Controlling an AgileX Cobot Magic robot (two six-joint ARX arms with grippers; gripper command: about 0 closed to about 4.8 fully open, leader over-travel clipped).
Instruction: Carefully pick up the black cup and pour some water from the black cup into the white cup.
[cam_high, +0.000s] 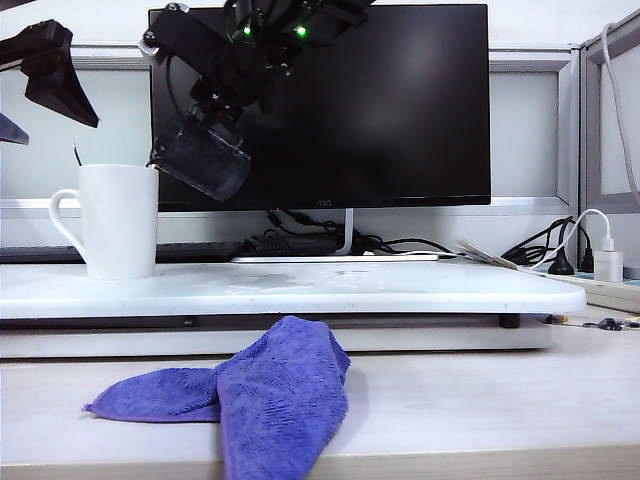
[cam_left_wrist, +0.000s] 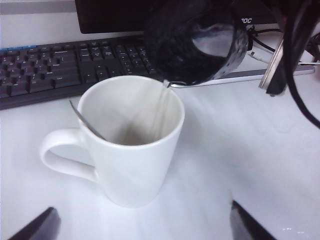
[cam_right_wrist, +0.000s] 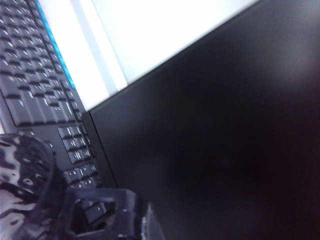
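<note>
**Water running from black cup into white cup**

Water falls in a thin stream from the tipped black cup (cam_left_wrist: 192, 42) into the white cup (cam_left_wrist: 131, 145), whose mouth sits just below the dark rim. The black cup hangs tilted in the air above and slightly to the right of the white cup in the exterior view, held by the right gripper (cam_high: 215, 105), whose fingers are closed on it near the handle. The left gripper (cam_left_wrist: 142, 225) waits well above the white cup on the left side, its fingers spread wide and holding nothing.

Picking up looks done and pouring is under way; a little liquid already darkens the bottom of the white cup. What remains, by my reading, is to level the black cup once enough has gone across.

The white cup stands on a white board (cam_high: 400, 290) with wet patches on it. A purple cloth (cam_high: 270, 395) lies on the desk in front. Behind are a keyboard (cam_left_wrist: 50, 65) and a dark monitor (cam_high: 400, 100).
</note>
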